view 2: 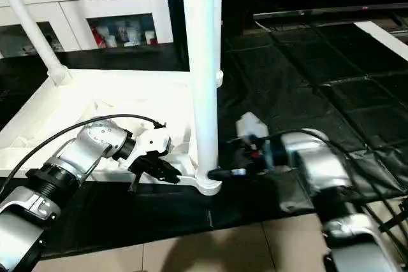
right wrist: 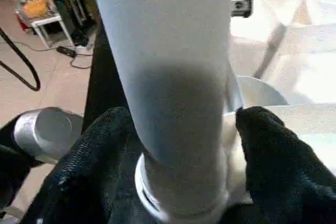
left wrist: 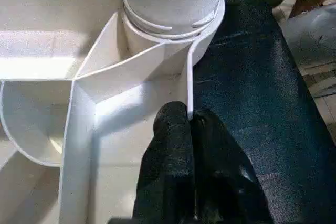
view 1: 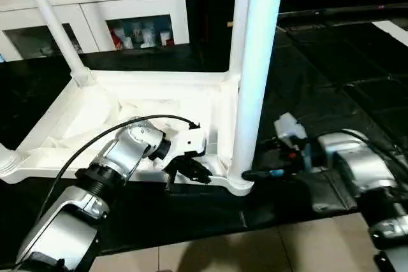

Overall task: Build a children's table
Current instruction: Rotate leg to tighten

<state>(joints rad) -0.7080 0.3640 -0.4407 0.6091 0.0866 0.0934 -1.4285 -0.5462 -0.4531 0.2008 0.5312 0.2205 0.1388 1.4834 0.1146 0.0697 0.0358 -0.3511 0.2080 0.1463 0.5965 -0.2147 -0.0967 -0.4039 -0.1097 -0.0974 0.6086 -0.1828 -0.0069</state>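
Place: looked like a home room.
Evidence: white cabinet (view 1: 95,11) with glass doors and toys; tiled floor (view 1: 255,250); black mat (view 1: 319,68).

Overhead light glares off the white table top (view 1: 95,125) and washes out its ribs. The dark mat (view 1: 331,68) swallows detail. The near leg (right wrist: 173,77) is soft, shaded low down.

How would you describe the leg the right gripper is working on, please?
Find the upturned white tabletop on the black mat. At its near corner, beside the right gripper, a thick white leg stands upright. The other legs stand at farther corners.
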